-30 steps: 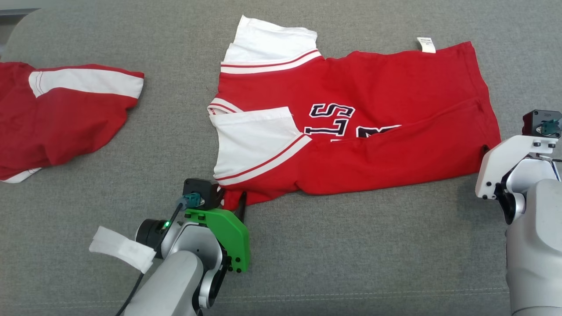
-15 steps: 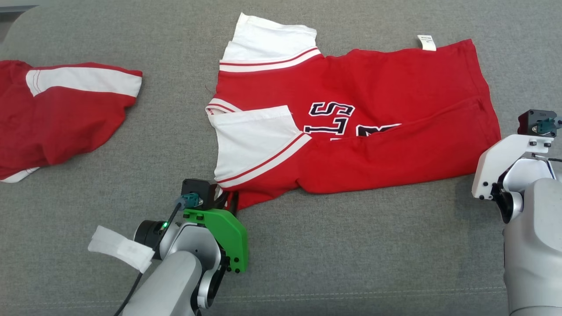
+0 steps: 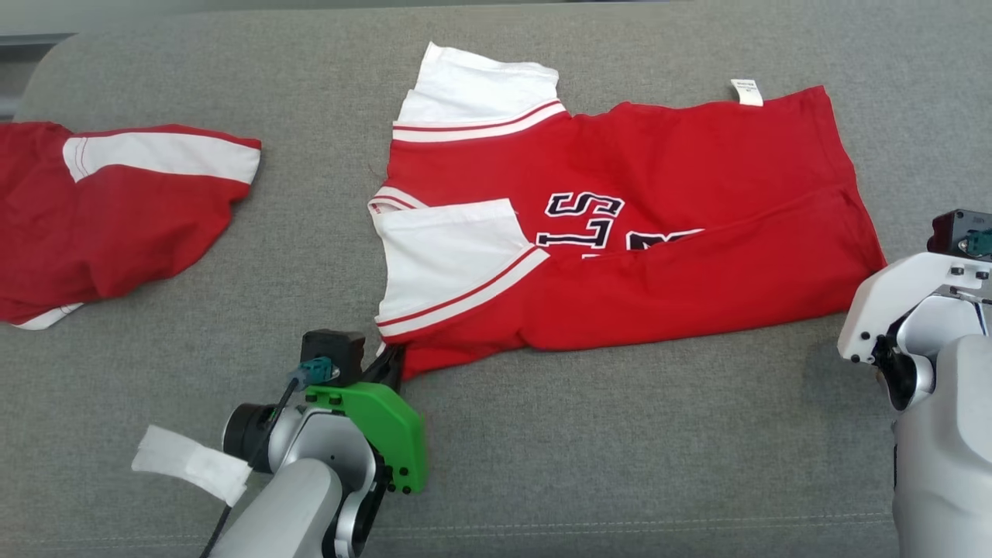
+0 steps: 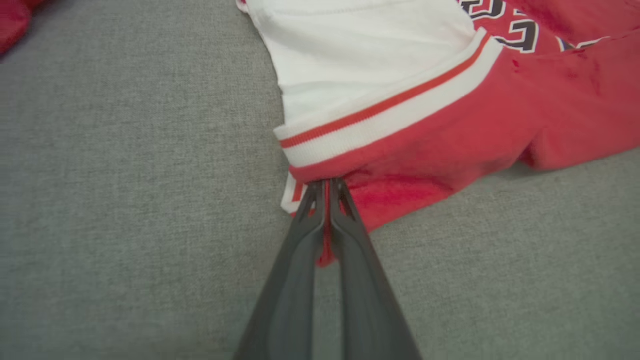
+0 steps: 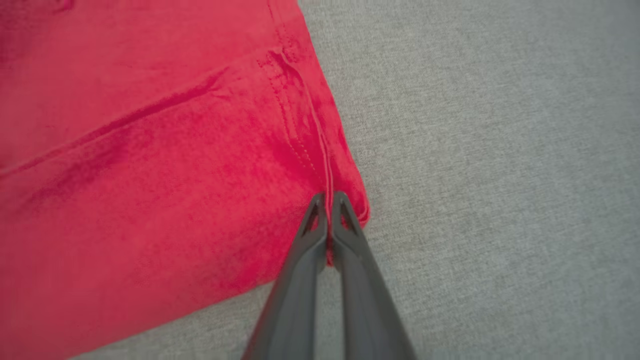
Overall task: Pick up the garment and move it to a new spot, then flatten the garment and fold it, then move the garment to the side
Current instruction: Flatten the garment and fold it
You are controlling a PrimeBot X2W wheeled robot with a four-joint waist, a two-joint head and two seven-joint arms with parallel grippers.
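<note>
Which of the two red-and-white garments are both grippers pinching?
The red jersey with dark lettering, centre: left gripper pinches its sleeve-side corner, right gripper its hem corner. The red garment at far left lies untouched.

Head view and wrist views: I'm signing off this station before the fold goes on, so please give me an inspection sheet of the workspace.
Surface: grey fabric surface, flat, with a seam near the front edge.
Job's things: red jersey spread out, near side folded over its lettering, white label at the far edge.
Clutter: second red garment crumpled at the left, apart from the jersey.
Grippers: left gripper shut on the jersey's near corner by the sleeve; right gripper shut on its hem corner.
Cables: dark cable along the left forearm.
Surroundings: pale strip at the upper left, unidentifiable.
</note>
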